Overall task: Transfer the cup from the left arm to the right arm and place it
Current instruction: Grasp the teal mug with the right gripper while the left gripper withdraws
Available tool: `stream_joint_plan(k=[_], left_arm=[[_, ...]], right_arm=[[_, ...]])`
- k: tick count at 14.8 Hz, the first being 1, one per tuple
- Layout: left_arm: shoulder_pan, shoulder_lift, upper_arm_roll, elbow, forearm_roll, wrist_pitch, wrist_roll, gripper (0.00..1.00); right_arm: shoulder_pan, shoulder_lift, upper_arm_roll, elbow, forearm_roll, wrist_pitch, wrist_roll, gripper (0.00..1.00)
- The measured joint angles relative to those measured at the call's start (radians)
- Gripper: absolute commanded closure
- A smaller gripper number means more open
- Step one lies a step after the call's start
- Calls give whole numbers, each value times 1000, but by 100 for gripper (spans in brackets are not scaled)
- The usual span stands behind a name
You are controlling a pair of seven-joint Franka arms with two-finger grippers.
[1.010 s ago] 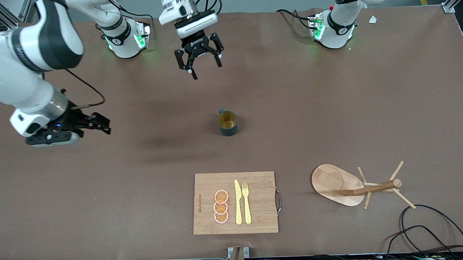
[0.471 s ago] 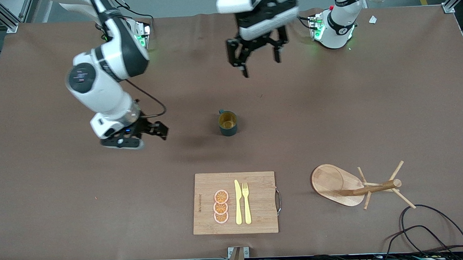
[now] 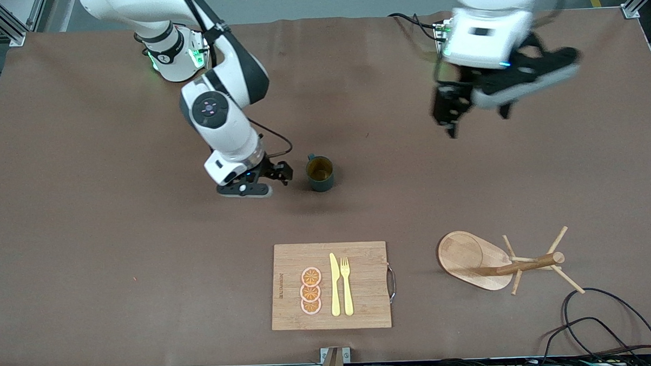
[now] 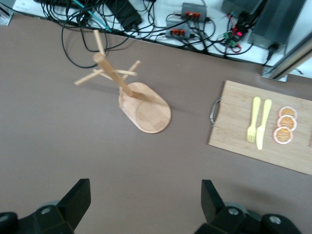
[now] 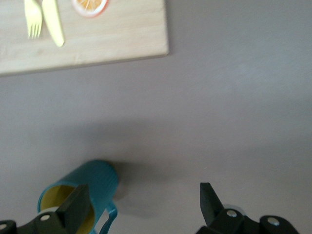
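Front view, cup (image 3: pixel 320 173) upright just beside right hand (image 3: pixel 279 174), fingers spread, empty.

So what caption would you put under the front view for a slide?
Open right gripper raised beside the upright cup; open left gripper up over bare table.

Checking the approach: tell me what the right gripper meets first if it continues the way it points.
Probably the bare table beside the cup: the right gripper hangs well above it, to the side of the cup, open fingers aimed down, with the cup off to the lower left in the wrist view.
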Motion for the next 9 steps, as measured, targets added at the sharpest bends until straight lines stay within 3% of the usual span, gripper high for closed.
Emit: stream_joint_plan(k=[4,9], left_arm=[[190,-19,0,-4,-120,-34,212,0],[333,-24,7,-30,-246,-88,415,0]], right_arm=[[81,16,0,1,-1,-5,48,0],[92,79,-5,6,-1,2,52,0]])
